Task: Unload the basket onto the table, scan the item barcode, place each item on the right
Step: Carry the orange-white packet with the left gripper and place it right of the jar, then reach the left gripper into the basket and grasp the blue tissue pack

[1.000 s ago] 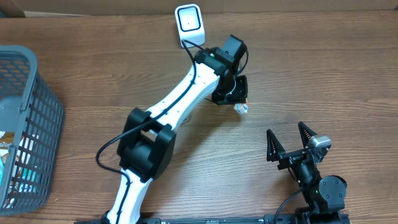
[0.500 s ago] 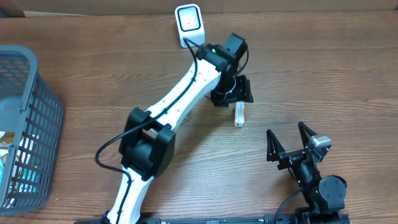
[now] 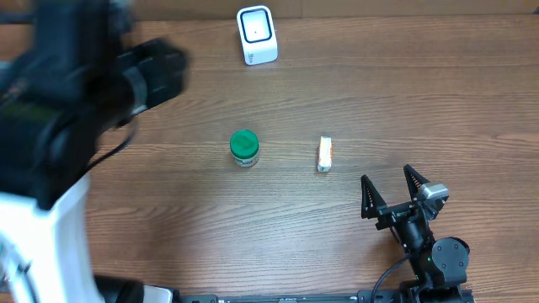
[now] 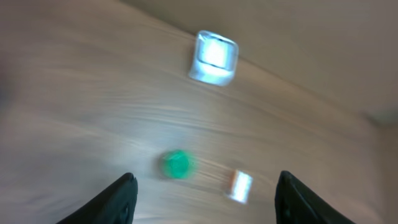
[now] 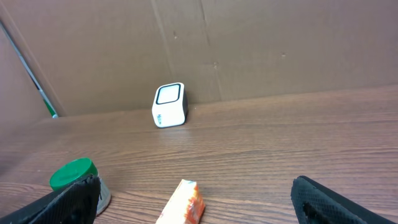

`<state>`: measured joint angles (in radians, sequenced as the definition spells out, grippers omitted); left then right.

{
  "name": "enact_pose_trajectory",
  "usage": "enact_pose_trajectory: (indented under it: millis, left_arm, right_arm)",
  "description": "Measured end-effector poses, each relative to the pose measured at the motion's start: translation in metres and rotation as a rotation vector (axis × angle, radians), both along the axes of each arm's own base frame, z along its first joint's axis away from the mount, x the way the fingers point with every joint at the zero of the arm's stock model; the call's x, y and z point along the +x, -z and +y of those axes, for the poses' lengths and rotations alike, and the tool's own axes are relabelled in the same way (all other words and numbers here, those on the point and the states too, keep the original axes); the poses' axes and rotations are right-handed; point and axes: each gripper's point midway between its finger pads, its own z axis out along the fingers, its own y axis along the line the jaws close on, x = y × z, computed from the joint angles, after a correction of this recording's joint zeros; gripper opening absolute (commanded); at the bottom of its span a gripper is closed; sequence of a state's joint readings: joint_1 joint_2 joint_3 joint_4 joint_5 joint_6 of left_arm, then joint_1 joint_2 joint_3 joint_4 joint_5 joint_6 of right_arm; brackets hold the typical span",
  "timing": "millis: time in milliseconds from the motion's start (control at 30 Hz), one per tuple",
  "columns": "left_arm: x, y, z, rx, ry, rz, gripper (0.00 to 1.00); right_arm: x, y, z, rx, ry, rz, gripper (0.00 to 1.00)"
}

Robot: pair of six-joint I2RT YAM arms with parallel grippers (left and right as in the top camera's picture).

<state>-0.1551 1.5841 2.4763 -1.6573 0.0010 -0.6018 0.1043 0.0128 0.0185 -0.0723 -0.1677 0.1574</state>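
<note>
The small white-and-orange box (image 3: 325,154) lay on its side on the wooden table (image 3: 438,93), near the middle and touched by neither arm. Just to its left, apart from it, stood a green-lidded jar (image 3: 244,149). The white barcode scanner (image 3: 257,34) sat at the far edge, well beyond both. The left arm (image 3: 59,126) was a large blur at the left of the overhead view. In its own smeared wrist view, the left gripper (image 4: 206,176) had its fingers (image 4: 121,199) about half open with nothing between them, and the jar, box and scanner lay on the table past them. The right gripper (image 3: 386,175) hung at the near right, to the right of the box and well apart from it, jaws fully parted and empty. Brown cardboard (image 5: 249,43) backed the table's far side.
</note>
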Motion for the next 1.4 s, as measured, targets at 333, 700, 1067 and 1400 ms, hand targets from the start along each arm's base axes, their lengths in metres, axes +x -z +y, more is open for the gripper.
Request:
enact_pose_trajectory:
  millis: [333,700,1067,1400]
  left_arm:
    - [-0.056,0.020,0.181,0.029,-0.622,0.088,0.56]
    - [-0.114,0.157,0.300,-0.197,-0.966,0.457,0.52]
    - [-0.139,0.278,0.319,-0.273,-0.980,0.705,0.52]
    - [-0.151,0.342,0.318,-0.220,-0.967,0.760,0.60]
  right_arm:
    - [0.000,0.000,0.000,0.000,0.000,0.000,1.00]
    - [0.000,0.000,0.000,0.000,-0.002,0.001,1.00]
    - [0.000,0.000,0.000,0.000,-0.002,0.001,1.00]
    - [0.000,0.000,0.000,0.000,-0.002,0.001,1.00]
